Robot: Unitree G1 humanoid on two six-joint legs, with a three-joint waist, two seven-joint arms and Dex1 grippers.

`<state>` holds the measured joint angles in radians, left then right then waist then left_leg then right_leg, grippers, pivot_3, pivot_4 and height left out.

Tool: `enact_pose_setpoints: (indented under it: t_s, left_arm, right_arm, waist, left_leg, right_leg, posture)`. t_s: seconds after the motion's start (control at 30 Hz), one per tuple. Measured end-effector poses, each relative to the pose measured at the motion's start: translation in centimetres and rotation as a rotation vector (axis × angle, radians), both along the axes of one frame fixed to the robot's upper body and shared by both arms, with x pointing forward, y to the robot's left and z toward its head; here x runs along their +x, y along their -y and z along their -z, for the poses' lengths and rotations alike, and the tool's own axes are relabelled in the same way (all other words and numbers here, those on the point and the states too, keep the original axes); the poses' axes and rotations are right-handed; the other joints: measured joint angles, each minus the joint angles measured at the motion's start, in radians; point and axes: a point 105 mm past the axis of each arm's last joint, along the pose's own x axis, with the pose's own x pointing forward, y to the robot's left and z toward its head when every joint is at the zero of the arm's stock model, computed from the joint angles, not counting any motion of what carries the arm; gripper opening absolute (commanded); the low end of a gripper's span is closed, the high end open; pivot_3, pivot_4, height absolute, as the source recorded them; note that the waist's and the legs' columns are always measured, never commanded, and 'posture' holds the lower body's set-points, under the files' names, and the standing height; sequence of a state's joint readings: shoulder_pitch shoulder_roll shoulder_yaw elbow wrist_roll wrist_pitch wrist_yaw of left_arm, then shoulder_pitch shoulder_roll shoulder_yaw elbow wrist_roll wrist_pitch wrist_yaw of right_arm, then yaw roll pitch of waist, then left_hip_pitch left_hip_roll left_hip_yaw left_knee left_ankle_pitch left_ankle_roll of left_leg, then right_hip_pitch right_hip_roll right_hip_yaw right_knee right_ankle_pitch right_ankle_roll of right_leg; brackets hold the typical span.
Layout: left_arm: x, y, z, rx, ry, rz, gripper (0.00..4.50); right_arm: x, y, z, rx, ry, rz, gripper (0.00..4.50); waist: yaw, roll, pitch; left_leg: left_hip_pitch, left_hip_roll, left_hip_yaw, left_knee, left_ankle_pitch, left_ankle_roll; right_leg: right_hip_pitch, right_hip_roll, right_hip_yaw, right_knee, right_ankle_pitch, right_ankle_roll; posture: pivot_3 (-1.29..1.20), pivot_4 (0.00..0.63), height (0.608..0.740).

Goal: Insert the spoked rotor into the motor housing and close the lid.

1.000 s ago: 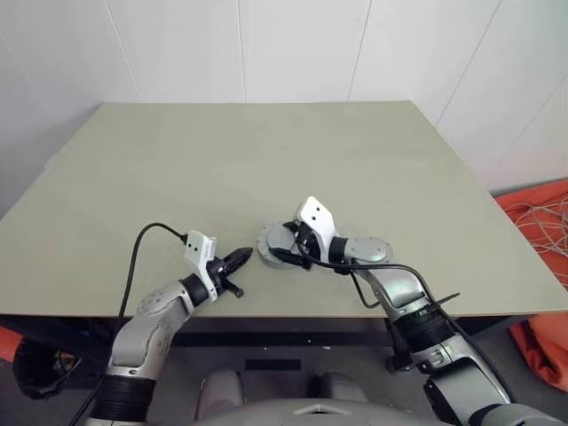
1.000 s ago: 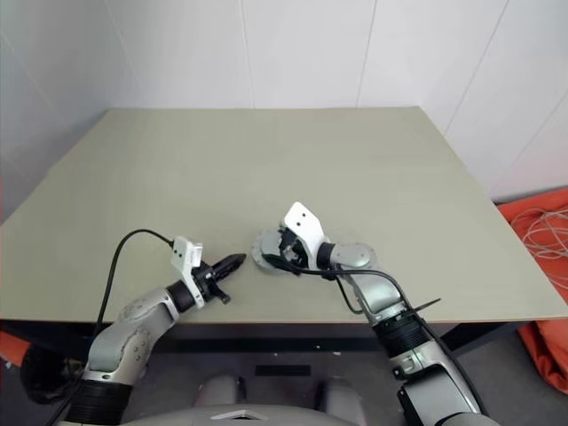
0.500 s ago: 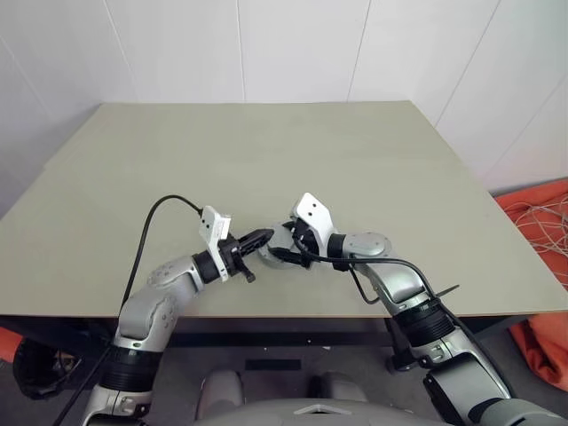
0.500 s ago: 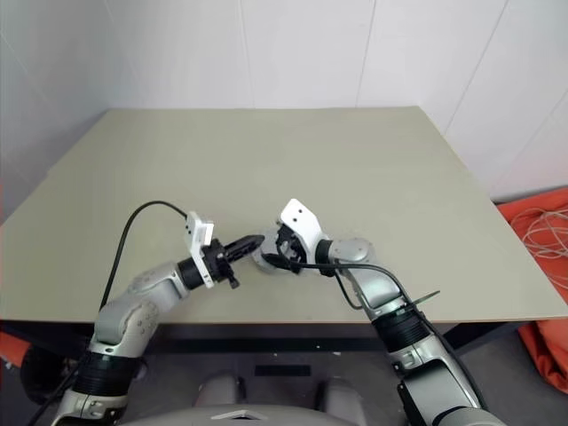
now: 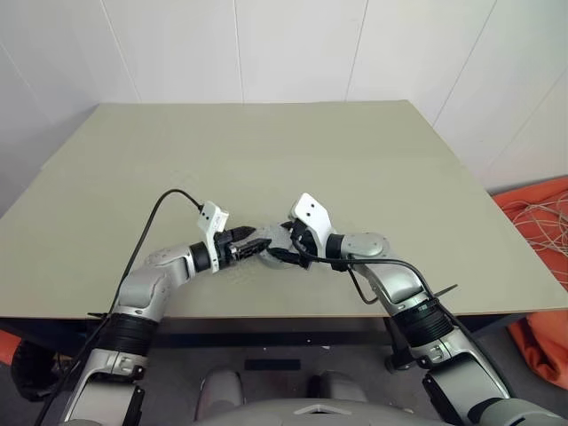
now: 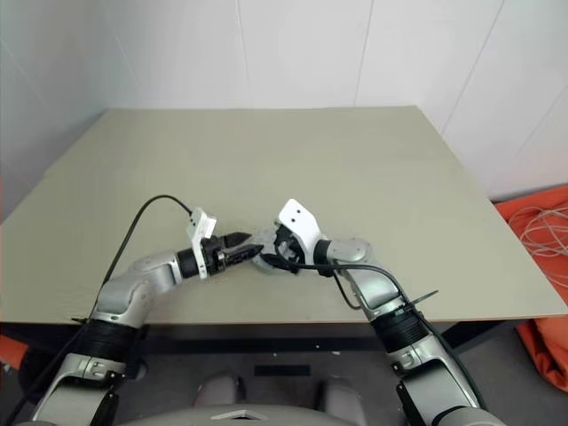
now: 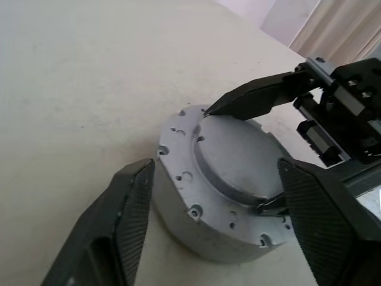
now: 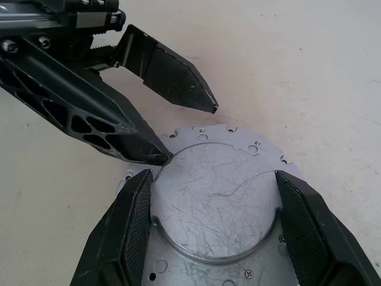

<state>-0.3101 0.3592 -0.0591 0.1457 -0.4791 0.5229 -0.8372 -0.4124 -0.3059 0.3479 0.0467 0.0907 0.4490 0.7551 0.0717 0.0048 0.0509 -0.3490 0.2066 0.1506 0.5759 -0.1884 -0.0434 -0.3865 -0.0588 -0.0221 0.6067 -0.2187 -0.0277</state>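
1. Motor housing (image 7: 220, 196): lid (image 8: 217, 199) is shut over it, so windings, bearing & any rotor inside are hidden.
2. Head views: the assembly is mostly covered by both grippers meeting over it; too small there to read contact.
3. Right wrist view: housing flange cut off by the frame edge at 6 o'clock; right gripper (image 8: 211, 223) fingers cover its 3 & 9 o'clock sides.
4. Left wrist view: left gripper (image 7: 223, 202) fingers run out of frame; housing's 3 o'clock side is behind one finger.
5. Orange cloth (image 5: 546, 266) cut off at the head view's right edge.
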Motion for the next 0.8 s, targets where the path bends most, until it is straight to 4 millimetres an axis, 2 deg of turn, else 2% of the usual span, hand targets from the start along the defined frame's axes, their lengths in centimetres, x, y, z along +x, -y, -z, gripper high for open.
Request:
enact_pose_setpoints:
  t_s: [0.27,0.4,0.6,0.63,0.8]
  left_arm:
    - [1.5,0.6,-1.2,0.002,0.066,0.013,3.48]
    - [2.4,0.6,-2.1,-0.024,0.098,-0.033,2.26]
    - [2.5,0.6,-2.3,-0.024,0.106,-0.029,0.22]
    - [2.4,0.7,-2.2,-0.024,0.105,-0.025,0.02]
    - [1.8,0.9,-1.5,-0.012,0.075,0.014,0.02]
  right_arm:
    - [0.0,-0.1,0.0,0.001,0.001,0.008,3.12]
    - [0.0,-0.2,0.0,0.003,0.001,0.005,3.12]
    - [0.0,-0.3,0.0,0.003,0.004,0.004,3.12]
    - [0.0,-0.3,0.0,0.003,0.004,0.004,3.12]
    - [-0.1,-0.3,0.0,0.003,0.006,0.002,3.12]
  waist:
    - [0.000,0.000,0.000]
    - [0.000,0.000,0.000]
    - [-0.001,0.000,0.000]
    - [-0.001,0.000,0.000]
    - [-0.001,0.000,0.000]
  left_leg:
    - [0.000,0.000,0.000,0.000,0.001,-0.001]
    - [0.000,0.000,0.000,0.000,0.001,-0.001]
    - [0.000,0.000,0.000,0.000,0.001,-0.001]
    - [0.000,0.000,0.000,0.000,0.001,-0.001]
    - [0.000,0.000,0.000,-0.001,0.001,-0.001]
  right_leg:
    - [0.000,0.000,0.000,0.000,0.000,0.000]
    - [0.000,0.000,0.000,0.001,0.001,-0.001]
    - [0.000,0.000,0.000,0.000,0.002,-0.003]
    - [0.000,0.000,0.000,0.000,0.000,0.000]
    - [-0.001,0.000,0.000,0.000,0.000,0.000]
  posture:
    - [0.00,0.000,0.740]
    - [0.00,0.000,0.740]
    - [0.00,0.000,0.740]
    - [0.00,0.000,0.740]
    - [0.00,0.000,0.740]
